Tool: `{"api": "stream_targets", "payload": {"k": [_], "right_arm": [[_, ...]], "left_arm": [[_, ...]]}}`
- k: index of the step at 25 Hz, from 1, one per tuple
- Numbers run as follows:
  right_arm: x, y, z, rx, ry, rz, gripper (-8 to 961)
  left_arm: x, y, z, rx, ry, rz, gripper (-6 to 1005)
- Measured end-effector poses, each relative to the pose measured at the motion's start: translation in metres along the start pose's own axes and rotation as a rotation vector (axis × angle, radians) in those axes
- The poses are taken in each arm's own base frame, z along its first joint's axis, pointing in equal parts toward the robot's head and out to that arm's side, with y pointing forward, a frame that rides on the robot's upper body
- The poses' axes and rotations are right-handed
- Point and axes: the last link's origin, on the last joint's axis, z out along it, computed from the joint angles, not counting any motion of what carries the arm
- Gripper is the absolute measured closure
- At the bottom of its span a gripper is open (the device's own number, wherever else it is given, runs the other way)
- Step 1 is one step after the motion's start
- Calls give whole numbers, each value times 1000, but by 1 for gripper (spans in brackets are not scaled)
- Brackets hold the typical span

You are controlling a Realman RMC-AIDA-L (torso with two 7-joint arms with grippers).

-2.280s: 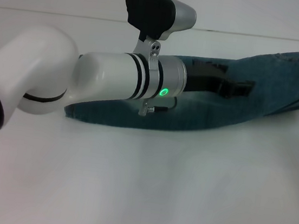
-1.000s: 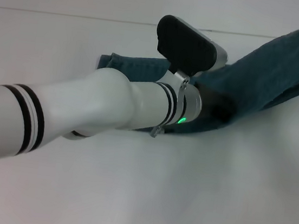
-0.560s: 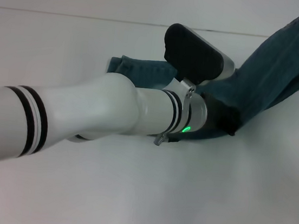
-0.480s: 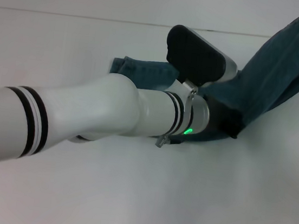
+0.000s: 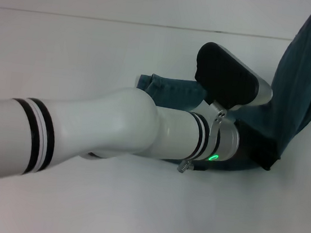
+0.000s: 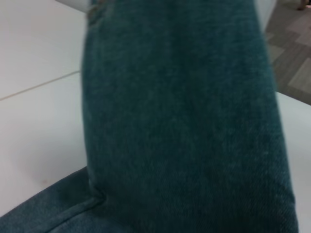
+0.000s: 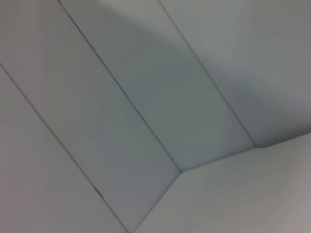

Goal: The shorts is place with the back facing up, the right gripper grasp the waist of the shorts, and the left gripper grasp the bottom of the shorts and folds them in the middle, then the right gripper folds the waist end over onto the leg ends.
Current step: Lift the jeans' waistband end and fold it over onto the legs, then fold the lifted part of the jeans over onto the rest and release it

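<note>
**Shorts lifted at one end, left gripper low on the fabric**

The shorts (image 5: pixel 310 79) lie partly on the white table (image 5: pixel 95 52). One end rises steeply toward the upper right corner of the head view and leaves the picture there; what holds it up is out of sight. The other end rests flat on the table, a short strip of denim showing past the left arm (image 5: pixel 85 136) near the table's middle. Neither the waistband nor the leg hems can be told apart in this view.

The left gripper (image 5: pixel 259 152) sits low at the bend where the raised fabric meets the table, its black body touching the denim. Whether its fingers are spread or closed on the cloth cannot be told; they are hidden against the fabric. The green ring light (image 5: pixel 214 156) on its wrist is lit.

The left wrist view is filled by a tall fold of denim standing up from the table, with a stitched seam along the lower part.

The right gripper appears in no view. The right wrist view shows only plain pale panels with thin seams.
</note>
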Motion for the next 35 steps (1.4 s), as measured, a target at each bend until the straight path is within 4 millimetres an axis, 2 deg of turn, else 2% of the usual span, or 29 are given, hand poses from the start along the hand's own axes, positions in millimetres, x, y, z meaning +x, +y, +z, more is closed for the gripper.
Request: {"api": "stream_targets", "payload": {"k": [4, 7, 11, 18, 22, 27, 35], "right_arm": [[2, 3, 7, -12, 28, -6, 896], [4, 6, 13, -26, 50, -10, 895], [12, 10, 24, -48, 80, -3, 894], [33, 22, 61, -102, 172, 16, 892], [50, 33, 86, -114, 227, 1, 891], [72, 47, 118, -132, 312, -13, 890], [115, 72, 164, -153, 475, -55, 887]], "left_arm": [[2, -6, -2, 33, 31, -21, 983], [3, -25, -6, 134, 94, -58, 975], [3, -66, -20, 334, 182, -85, 965], [7, -131, -61, 692, 297, -87, 695], [11, -158, -89, 891, 362, -73, 544], [14, -177, -114, 1022, 426, -87, 440], [15, -180, -120, 1042, 437, -75, 440]]}}
